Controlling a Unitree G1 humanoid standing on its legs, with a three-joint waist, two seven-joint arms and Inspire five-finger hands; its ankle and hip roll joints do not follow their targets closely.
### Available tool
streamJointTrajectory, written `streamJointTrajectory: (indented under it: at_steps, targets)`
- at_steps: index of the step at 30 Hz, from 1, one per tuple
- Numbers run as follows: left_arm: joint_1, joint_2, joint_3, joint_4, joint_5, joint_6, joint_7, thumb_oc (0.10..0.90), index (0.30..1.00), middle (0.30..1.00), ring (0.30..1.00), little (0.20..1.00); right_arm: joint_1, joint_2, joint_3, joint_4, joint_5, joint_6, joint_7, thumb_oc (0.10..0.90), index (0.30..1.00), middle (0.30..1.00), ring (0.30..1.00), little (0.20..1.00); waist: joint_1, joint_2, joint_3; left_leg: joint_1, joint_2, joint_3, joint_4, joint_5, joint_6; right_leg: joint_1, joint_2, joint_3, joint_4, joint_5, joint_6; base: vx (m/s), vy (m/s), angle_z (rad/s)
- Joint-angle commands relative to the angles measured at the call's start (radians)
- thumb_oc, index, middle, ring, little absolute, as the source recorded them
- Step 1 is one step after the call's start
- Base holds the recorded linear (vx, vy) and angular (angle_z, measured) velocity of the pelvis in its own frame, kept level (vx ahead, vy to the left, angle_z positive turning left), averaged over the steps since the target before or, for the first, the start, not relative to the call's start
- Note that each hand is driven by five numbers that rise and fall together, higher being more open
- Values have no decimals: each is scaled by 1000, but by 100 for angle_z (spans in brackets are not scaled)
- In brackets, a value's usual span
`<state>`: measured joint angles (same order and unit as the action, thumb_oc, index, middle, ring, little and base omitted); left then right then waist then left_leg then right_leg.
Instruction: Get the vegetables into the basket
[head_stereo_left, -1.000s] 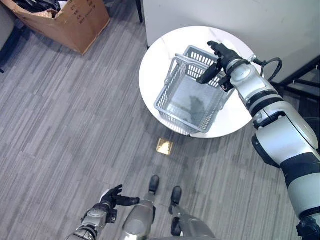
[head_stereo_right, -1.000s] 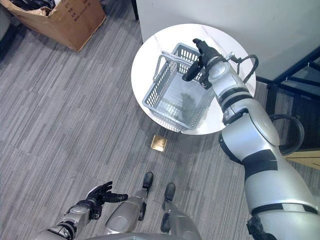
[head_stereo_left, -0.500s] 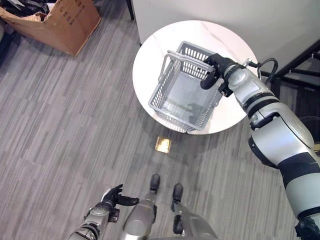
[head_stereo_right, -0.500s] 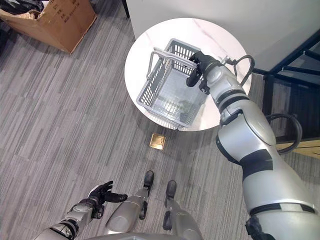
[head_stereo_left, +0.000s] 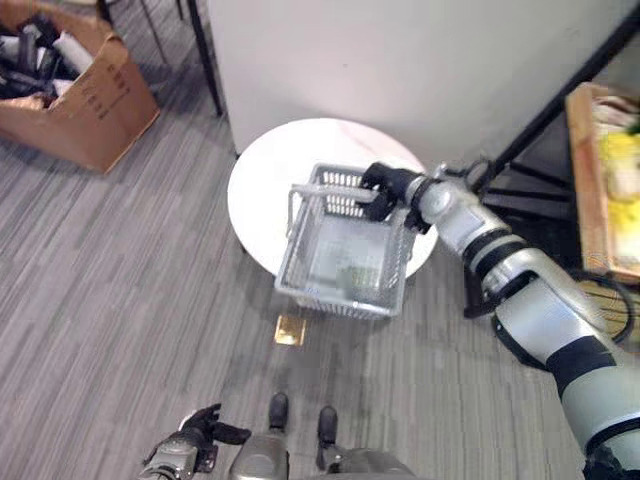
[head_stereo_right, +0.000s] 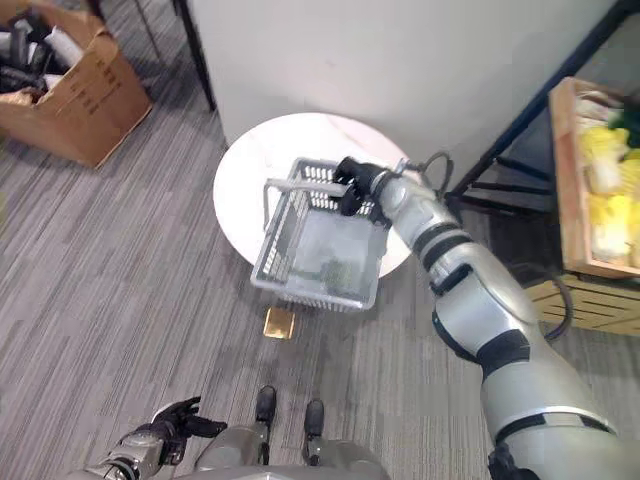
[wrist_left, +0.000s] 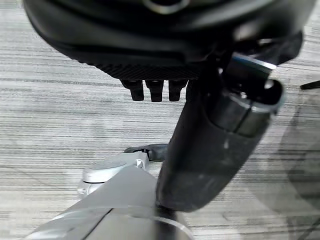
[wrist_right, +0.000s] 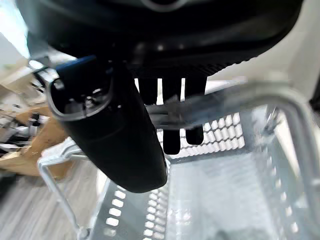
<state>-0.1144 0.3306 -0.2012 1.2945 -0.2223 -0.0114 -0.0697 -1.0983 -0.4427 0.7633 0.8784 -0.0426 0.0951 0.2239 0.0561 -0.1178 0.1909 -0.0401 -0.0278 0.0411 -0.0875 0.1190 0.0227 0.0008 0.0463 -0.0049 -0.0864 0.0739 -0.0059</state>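
Just above the round white worktop (head_stereo_left: 270, 175), toward its near edge, hangs the grey wire basket (head_stereo_left: 345, 262), its near end overhanging the rim above the floor. Right robot hand (head_stereo_left: 385, 190) at the basket's far end, fingers curled round the raised handle (head_stereo_left: 330, 188); the right wrist view shows the bar crossing under the fingers (wrist_right: 172, 107). Basket interior looks bare apart from a dim patch on its bottom. Left robot hand (head_stereo_left: 200, 432) hangs low over the carpet, fingers relaxed, apart, holding nothing. Cardboard box (head_stereo_left: 75, 95) on the floor, well apart from the worktop.
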Motion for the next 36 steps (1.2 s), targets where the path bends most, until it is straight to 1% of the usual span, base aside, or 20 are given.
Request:
streamJointTrajectory:
  at_steps: [1, 4, 7, 8, 9, 10, 11, 13, 15, 16, 18, 19, 20, 23, 25, 26, 30, 31, 32, 36]
  targets:
    - [40, -37, -12, 80, 39, 7, -15, 900, 1000, 1000, 1000, 1000, -75, -102, -40, -76, -19, -49, -23, 400, 300, 300, 300, 300, -12, 7, -113, 59, -3, 28, 41, -160, 9, -9, -54, 51, 19, -45, 52, -100, 55, -29]
    - [55, -48, 12, 83, 59, 10, -12, 900, 1000, 1000, 1000, 1000, 49, -172, -106, -250, 3, -55, -12, 400, 300, 300, 300, 300, -36, 21, -130, 89, 0, 60, 31, -165, 13, -5, -49, 75, 40, -52, 56, -66, 21, -41]
    - [62, -60, 22, 84, 87, 15, -10, 900, 1000, 1000, 1000, 1000, 194, -226, -189, -402, 35, -61, -1, 400, 300, 300, 300, 300, -63, 39, -141, 112, -1, 72, 15, -163, 15, -3, -47, 84, 58, -60, 60, -54, 9, -25]
    - [71, -73, 22, 84, 108, 16, -9, 900, 1000, 1000, 1000, 1000, 303, -257, -258, -480, 54, -64, 0, 400, 300, 300, 300, 300, -79, 51, -146, 124, -3, 81, 2, -161, 17, -2, -46, 88, 65, -63, 63, -24, 13, -26]
    - [71, -73, 21, 83, 107, 16, -9, 900, 1000, 1000, 1000, 1000, 306, -258, -259, -482, 53, -63, 1, 400, 300, 300, 300, 300, -79, 51, -144, 129, -3, 79, 3, -165, 17, 3, -46, 86, 66, -67, 63, -42, 9, -20]
    - [72, -83, 14, 82, 137, 18, -11, 900, 1000, 1000, 1000, 1000, 411, -297, -333, -552, 80, -69, 5, 400, 300, 300, 300, 300, -95, 62, -147, 128, -4, 85, 0, -161, 18, 0, -48, 88, 65, -63, 65, -16, 4, -27]
    - [72, -87, 5, 81, 154, 17, -10, 900, 1000, 1000, 1000, 1000, 476, -308, -379, -577, 115, -69, 2, 400, 300, 300, 300, 300, -101, 69, -148, 132, -5, 83, 0, -165, 20, 4, -50, 87, 64, -67, 67, -28, 12, -11]
    - [76, -104, -22, 76, 218, 15, -21, 900, 1000, 1000, 1000, 1000, 698, -341, -550, -690, 210, -85, 13, 400, 300, 300, 300, 300, -130, 90, -150, 141, -7, 94, 0, -171, 23, 12, -52, 93, 53, -62, 71, 22, 23, -1]
    - [79, -104, -18, 69, 235, 10, -25, 900, 1000, 1000, 1000, 1000, 839, -363, -655, -740, 230, -92, 12, 400, 300, 300, 300, 300, -146, 101, -150, 144, -7, 106, 0, -175, 25, 12, -51, 103, 48, -60, 75, 4, 7, -5]
    - [85, -103, -15, 62, 246, 11, -32, 900, 1000, 1000, 1000, 1000, 937, -373, -731, -772, 230, -90, 16, 400, 300, 300, 300, 300, -157, 109, -149, 144, -7, 118, 0, -175, 26, 7, -50, 113, 48, -57, 78, 6, 2, -21]
    - [89, -101, -12, 56, 255, 7, -38, 900, 1000, 1000, 1000, 1000, 1020, -377, -798, -784, 226, -88, 10, 400, 300, 300, 300, 300, -170, 114, -148, 146, -6, 131, 0, -177, 27, 2, -48, 125, 49, -53, 80, 10, -4, -40]
    - [92, -102, -11, 48, 254, 4, -41, 900, 1000, 1000, 1000, 1000, 1093, -380, -849, -768, 232, -89, 9, 400, 300, 300, 300, 300, -186, 121, -144, 148, -6, 148, 0, -180, 29, -7, -43, 148, 54, -49, 84, 12, -3, -39]
    - [91, -102, -13, 44, 254, 3, -43, 900, 1000, 1000, 1000, 1000, 1106, -384, -856, -753, 224, -89, 6, 400, 300, 300, 300, 300, -191, 122, -142, 148, -5, 151, 0, -180, 28, -9, -42, 151, 54, -48, 84, 14, -5, -29]
    - [86, -101, -14, 36, 253, 4, -45, 900, 1000, 1000, 1000, 1000, 1114, -391, -874, -720, 190, -89, -11, 400, 300, 300, 300, 300, -197, 126, -142, 150, -4, 159, 0, -182, 28, -10, -39, 158, 55, -48, 85, 17, -10, -23]
    - [76, -102, -34, 21, 242, 2, -38, 900, 1000, 1000, 1000, 1000, 1120, -375, -888, -603, 176, -87, -45, 400, 300, 300, 300, 300, -206, 127, -139, 156, -3, 163, 0, -185, 27, -4, -38, 161, 51, -49, 84, 27, -24, -6]
    - [76, -102, -34, 21, 242, 2, -38, 900, 1000, 1000, 1000, 1000, 1119, -375, -887, -602, 176, -87, -45, 400, 300, 300, 300, 300, -206, 127, -139, 156, -3, 163, 0, -185, 27, -4, -38, 161, 50, -49, 84, 20, -19, -6]
    - [66, -101, -57, 17, 230, 4, -33, 900, 1000, 1000, 1000, 1000, 1094, -343, -870, -372, 170, -86, -105, 400, 300, 300, 300, 300, -204, 125, -139, 160, -2, 158, 0, -186, 26, 5, -37, 159, 48, -50, 82, 6, -9, -3]
    - [66, -100, -56, 17, 230, 4, -33, 900, 1000, 1000, 1000, 1000, 1091, -343, -867, -369, 170, -88, -105, 400, 300, 300, 300, 300, -205, 125, -139, 161, -2, 158, 0, -186, 26, 5, -37, 159, 48, -50, 82, 8, -11, 4]
    - [59, -97, -65, 20, 226, 5, -31, 900, 1000, 1000, 1000, 1000, 1062, -322, -849, -240, 168, -92, -140, 400, 300, 300, 300, 300, -199, 124, -138, 162, -2, 153, 0, -187, 26, 10, -37, 156, 47, -52, 81, 7, -9, 6]
    - [63, -95, -82, 34, 220, 5, -25, 900, 1000, 1000, 1000, 1000, 1025, -255, -837, -11, 222, -118, -183, 400, 300, 300, 300, 300, -193, 127, -136, 161, -5, 141, 0, -187, 28, 13, -37, 150, 46, -53, 81, -13, -1, 12]
